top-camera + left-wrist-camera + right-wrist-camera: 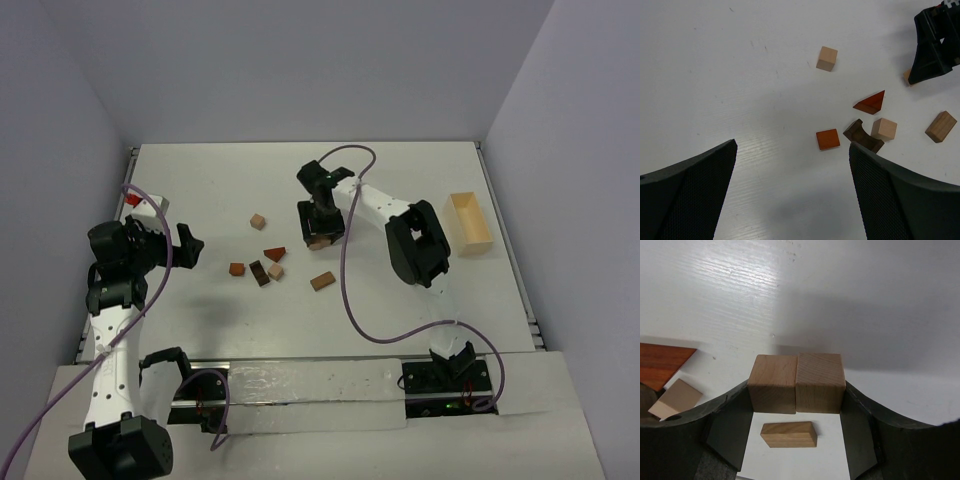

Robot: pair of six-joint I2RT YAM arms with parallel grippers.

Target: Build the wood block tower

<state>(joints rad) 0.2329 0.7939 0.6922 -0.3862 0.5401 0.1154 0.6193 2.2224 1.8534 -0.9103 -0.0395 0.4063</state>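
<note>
Two tan cubes (773, 382) (820, 381) stand side by side between the fingers of my right gripper (796, 390), which is shut on the pair, one pad pressing each outer face. From above, this gripper (321, 232) is low over the middle of the table. Loose blocks lie to its left: a tan cube (258, 221), a reddish triangular piece (275, 254), a red-brown flat block (237, 268), a dark brown arch (260, 273), a pale cube (276, 271) and a tan bar (321, 281). My left gripper (190, 247) hangs open at the left with nothing between its fingers (900, 200).
A pale wooden box (469, 222) stands at the right side of the table. The right arm's purple cable (345, 270) loops over the table near the tan bar. A small red item (132, 200) lies at the far left edge.
</note>
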